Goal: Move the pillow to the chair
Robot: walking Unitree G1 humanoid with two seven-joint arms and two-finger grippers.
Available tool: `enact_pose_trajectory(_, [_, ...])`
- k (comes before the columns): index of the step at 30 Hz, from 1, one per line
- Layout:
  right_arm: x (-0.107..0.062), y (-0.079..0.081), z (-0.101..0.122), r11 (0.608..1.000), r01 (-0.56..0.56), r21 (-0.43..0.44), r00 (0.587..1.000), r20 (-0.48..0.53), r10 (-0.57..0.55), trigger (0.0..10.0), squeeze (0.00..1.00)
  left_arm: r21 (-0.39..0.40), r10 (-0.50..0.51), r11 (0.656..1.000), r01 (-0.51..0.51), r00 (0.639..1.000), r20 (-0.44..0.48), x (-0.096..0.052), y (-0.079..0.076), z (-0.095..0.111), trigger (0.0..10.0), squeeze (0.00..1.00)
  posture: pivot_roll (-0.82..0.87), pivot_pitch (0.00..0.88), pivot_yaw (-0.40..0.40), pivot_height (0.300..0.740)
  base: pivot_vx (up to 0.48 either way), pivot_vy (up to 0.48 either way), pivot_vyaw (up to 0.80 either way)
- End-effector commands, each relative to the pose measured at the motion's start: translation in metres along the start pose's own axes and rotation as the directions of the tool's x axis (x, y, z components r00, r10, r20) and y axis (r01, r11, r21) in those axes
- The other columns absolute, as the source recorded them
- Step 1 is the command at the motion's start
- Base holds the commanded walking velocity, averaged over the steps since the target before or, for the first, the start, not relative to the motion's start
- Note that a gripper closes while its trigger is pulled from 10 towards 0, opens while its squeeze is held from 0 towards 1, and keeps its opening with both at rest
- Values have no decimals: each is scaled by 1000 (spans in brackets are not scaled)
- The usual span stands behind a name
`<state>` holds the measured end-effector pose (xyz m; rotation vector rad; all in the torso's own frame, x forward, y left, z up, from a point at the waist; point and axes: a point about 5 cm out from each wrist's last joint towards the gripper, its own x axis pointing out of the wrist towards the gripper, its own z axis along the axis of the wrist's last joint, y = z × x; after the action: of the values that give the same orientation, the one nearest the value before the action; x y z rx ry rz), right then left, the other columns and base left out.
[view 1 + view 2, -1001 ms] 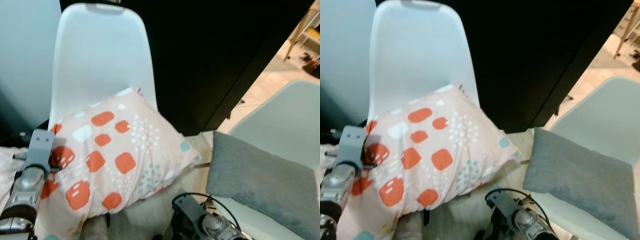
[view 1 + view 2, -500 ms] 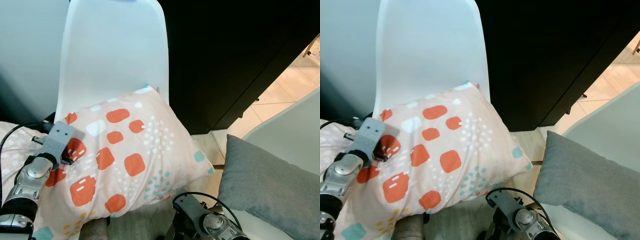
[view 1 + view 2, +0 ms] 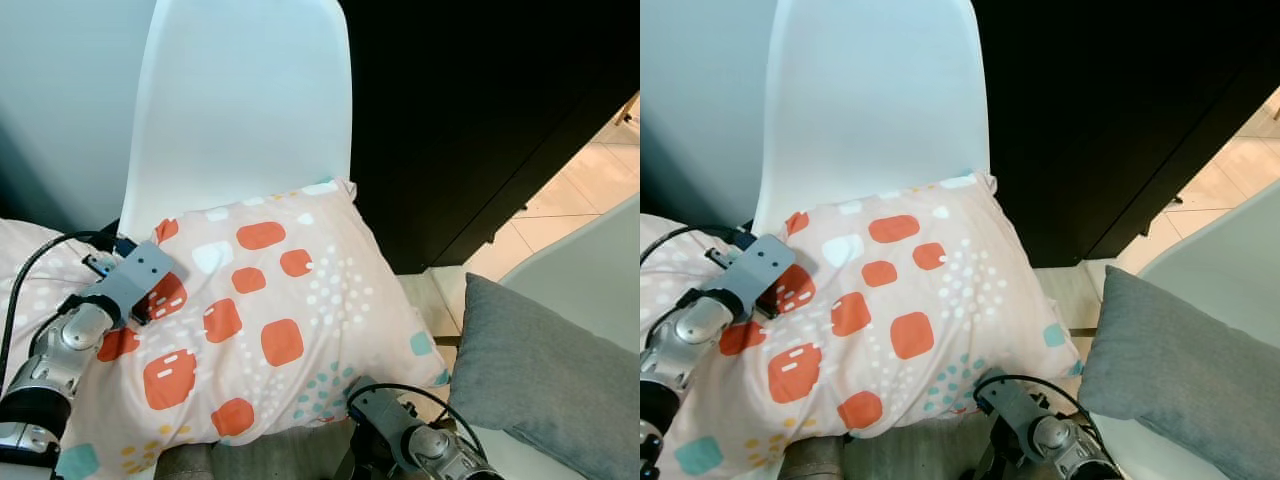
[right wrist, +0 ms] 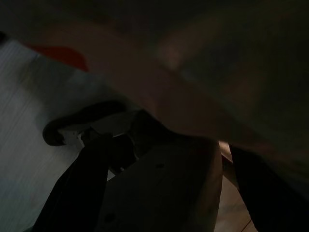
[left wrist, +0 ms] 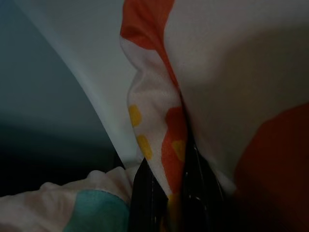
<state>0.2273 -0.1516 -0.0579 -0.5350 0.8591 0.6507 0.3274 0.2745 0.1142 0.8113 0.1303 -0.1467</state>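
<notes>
Carried closer, the pillow point(image 3: 270, 330) is pinched by the left gripper point(image 5: 169, 193) on the chair point(image 3: 250, 110); releasing is needed next; the right gripper's state cannot be told.

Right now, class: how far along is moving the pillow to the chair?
Done: the patterned pillow lies against the white chair backrest. In hand: the left gripper pinches its edge; the right gripper sits under its lower edge. Left: releasing and withdrawing.
</notes>
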Motion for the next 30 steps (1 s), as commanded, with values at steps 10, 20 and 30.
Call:
enact_pose_trajectory(10, [-6, 62, -69, 977, -177, 119, 945, -256, 202, 10000, 0, 225, 60, 972, -67, 997, 39, 4, 19, 11, 10000, 0, 57, 251, -175, 517, 0, 0, 0])
enact_pose_trajectory(20, [-7, 65, -71, 975, -173, 137, 945, -256, 204, 10000, 0, 381, 219, 874, -302, 944, 245, 11, 73, 60, 10000, 0, 45, 258, -157, 517, 0, 0, 0])
enact_pose_trajectory(30, [-7, 65, -70, 974, -171, 146, 946, -251, 204, 10000, 0, 354, 235, 892, -281, 958, 167, 11, 53, 34, 10000, 1000, 41, 259, -152, 517, 0, 0, 0])
